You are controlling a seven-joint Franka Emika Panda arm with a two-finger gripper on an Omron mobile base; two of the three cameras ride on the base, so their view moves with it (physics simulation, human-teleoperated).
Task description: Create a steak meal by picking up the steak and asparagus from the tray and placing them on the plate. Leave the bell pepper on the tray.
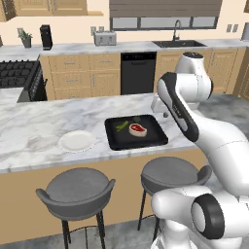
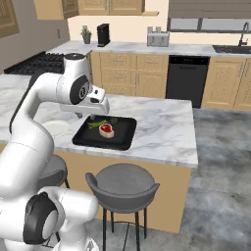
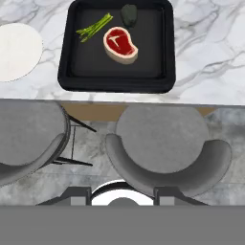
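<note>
Meanwhile steak (image 3: pixel 121 44), asparagus (image 3: pixel 94 27) lie on tray (image 3: pixel 115 82).

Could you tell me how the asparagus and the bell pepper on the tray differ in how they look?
The asparagus is a thin, long, bright green stalk lying at a slant, while the bell pepper is a compact, roundish, very dark green lump. The asparagus stands out sharply against the black tray; the bell pepper nearly blends into it. The asparagus lies nearer the plate, the bell pepper farther from it. Both lie on the tray beside the steak, untouched.

red steak (image 3: pixel 120 44), bright green asparagus (image 3: pixel 94 27), black tray (image 3: pixel 116 81), white plate (image 3: pixel 16 51)
</note>
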